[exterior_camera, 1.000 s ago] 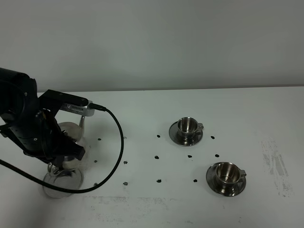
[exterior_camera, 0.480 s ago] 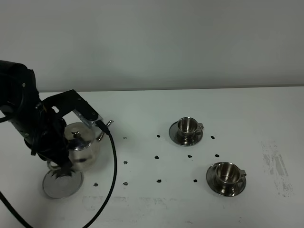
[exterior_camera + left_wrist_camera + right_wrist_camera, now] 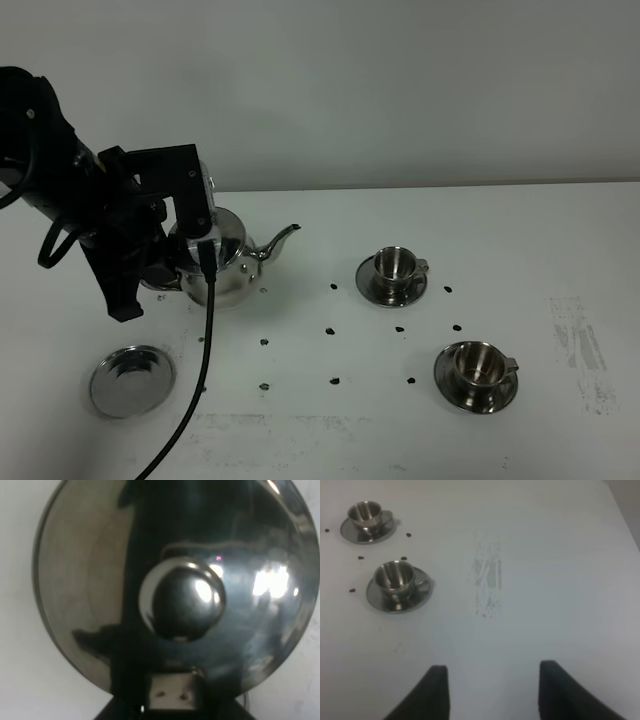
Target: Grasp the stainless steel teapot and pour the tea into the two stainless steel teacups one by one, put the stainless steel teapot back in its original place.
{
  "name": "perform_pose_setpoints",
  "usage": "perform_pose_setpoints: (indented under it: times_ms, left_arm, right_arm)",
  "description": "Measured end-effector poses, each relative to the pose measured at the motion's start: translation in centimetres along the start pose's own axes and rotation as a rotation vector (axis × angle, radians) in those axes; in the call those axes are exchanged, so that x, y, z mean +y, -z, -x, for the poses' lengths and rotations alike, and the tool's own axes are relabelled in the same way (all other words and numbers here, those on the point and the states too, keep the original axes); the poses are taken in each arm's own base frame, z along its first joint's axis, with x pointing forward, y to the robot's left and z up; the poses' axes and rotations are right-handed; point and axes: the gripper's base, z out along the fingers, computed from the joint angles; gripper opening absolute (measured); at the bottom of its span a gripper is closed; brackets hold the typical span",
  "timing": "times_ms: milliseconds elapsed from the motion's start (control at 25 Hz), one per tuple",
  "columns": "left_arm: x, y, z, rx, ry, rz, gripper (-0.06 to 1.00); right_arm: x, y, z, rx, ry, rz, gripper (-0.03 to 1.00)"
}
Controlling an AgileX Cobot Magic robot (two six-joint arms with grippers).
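The stainless steel teapot (image 3: 218,262) hangs above the table at the left, its spout (image 3: 281,238) pointing right toward the cups. My left gripper (image 3: 165,275) is shut on its handle side, which the arm hides. The left wrist view looks down on the teapot's domed lid and knob (image 3: 182,603). The round bare saucer (image 3: 131,380), its original place, lies in front of the pot. Two stainless steel teacups on saucers stand at the right, one farther (image 3: 395,265) (image 3: 365,512) and one nearer (image 3: 477,365) (image 3: 394,577). No tea shows. My right gripper (image 3: 492,692) is open over bare table.
Small black dots (image 3: 332,329) mark the white table between pot and cups. A scuffed grey patch (image 3: 578,345) (image 3: 487,582) lies at the right. A black cable (image 3: 205,340) hangs from the left arm over the table's front.
The left arm has lifted the teapot off its saucer and carried it back and to the right. The saucer is now uncovered. The cups have not moved.
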Motion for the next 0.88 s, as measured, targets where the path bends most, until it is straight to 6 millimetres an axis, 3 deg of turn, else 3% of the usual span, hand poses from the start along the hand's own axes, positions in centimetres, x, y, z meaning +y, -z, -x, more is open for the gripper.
perform_pose_setpoints:
  times_ms: [520, 880]
  left_arm:
    - [0.1, -1.7, -0.9, 0.092, -0.12, -0.038, 0.25]
    - [2.7, -2.5, -0.2, 0.123, -0.196, 0.017, 0.25]
  right_arm:
    - [0.0, 0.0, 0.0, 0.0, 0.0, 0.0, 0.43]
    - [0.0, 0.0, 0.0, 0.0, 0.0, 0.0, 0.43]
